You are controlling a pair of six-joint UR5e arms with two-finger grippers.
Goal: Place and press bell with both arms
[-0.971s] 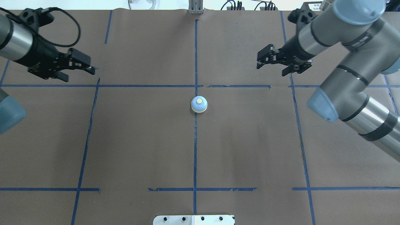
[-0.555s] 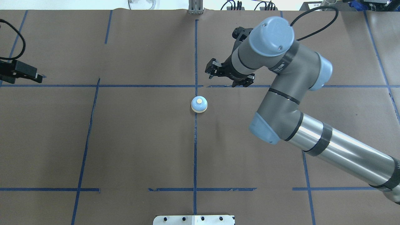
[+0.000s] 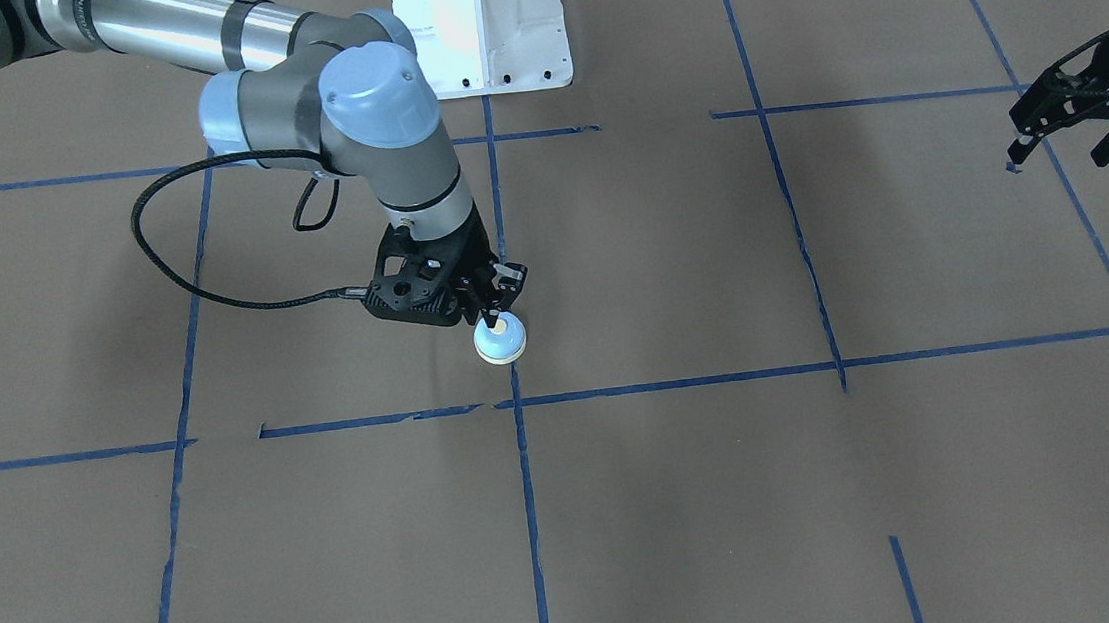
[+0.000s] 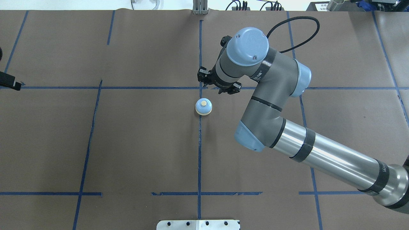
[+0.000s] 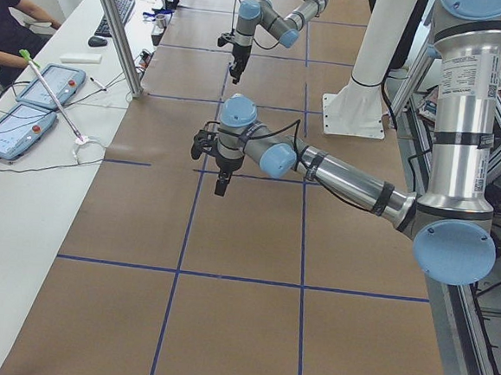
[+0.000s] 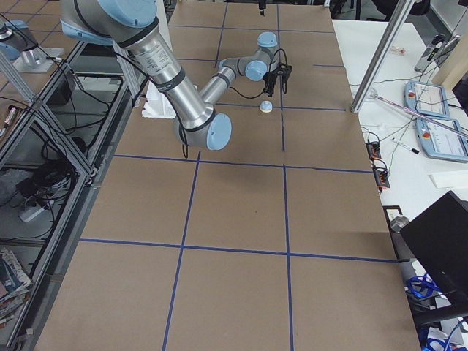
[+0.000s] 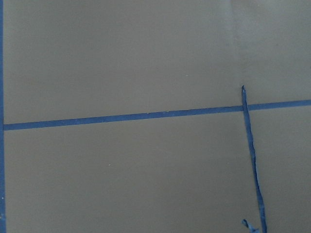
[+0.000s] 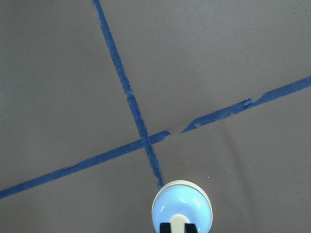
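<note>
The bell (image 4: 203, 106), with a light blue dome and a cream button, stands on the brown table at the centre tape line. It also shows in the front view (image 3: 500, 340), the right side view (image 6: 266, 107) and the right wrist view (image 8: 182, 211). My right gripper (image 3: 493, 319) points down over the button, jaws closing. In the overhead view it (image 4: 204, 83) looks a little above the bell. I cannot tell if it touches. My left gripper (image 3: 1057, 149) is open and empty far off at the table's left side, cut by the overhead view's edge (image 4: 9, 83).
Blue tape lines (image 4: 199, 143) divide the brown table cover. The white pedestal base (image 3: 479, 27) stands at the robot's side. The right arm's forearm (image 4: 319, 156) crosses the table's right half. A side table with tablets (image 5: 32, 92) and a post (image 5: 115, 29) flank the far side.
My right arm has swung in from the table's right side to above the bell. My left gripper has drawn back to the left edge of the overhead view. The bell has not moved.
</note>
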